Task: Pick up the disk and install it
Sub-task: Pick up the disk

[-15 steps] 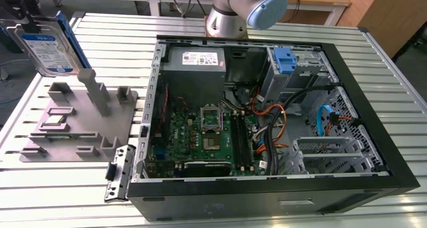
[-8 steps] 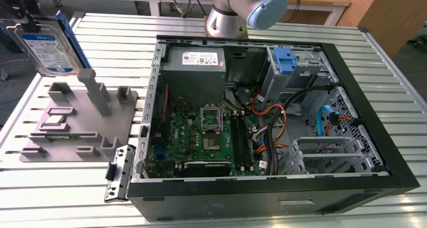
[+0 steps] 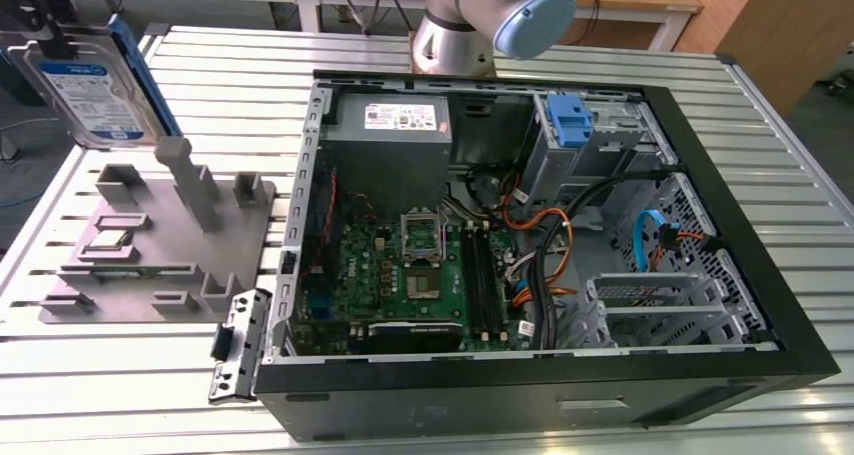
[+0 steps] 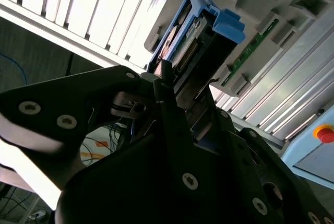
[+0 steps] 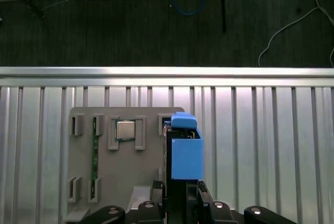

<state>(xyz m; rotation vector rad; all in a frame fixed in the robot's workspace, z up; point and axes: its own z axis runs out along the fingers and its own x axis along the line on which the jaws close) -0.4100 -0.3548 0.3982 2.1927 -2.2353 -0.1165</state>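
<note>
Silver arm (image 3: 451, 37), blue joint cap (image 3: 537, 20), black screw-studded pincer (image 4: 175, 85)

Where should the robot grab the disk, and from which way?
By its top end, pinching the two flat faces, coming from above. The disk stands on edge, thin and tall, so its wide faces give the gripper flat spots. It seems clamped there now.

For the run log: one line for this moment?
gripper: shut on disk | disk: upright near grey fixture | computer case: open
</note>
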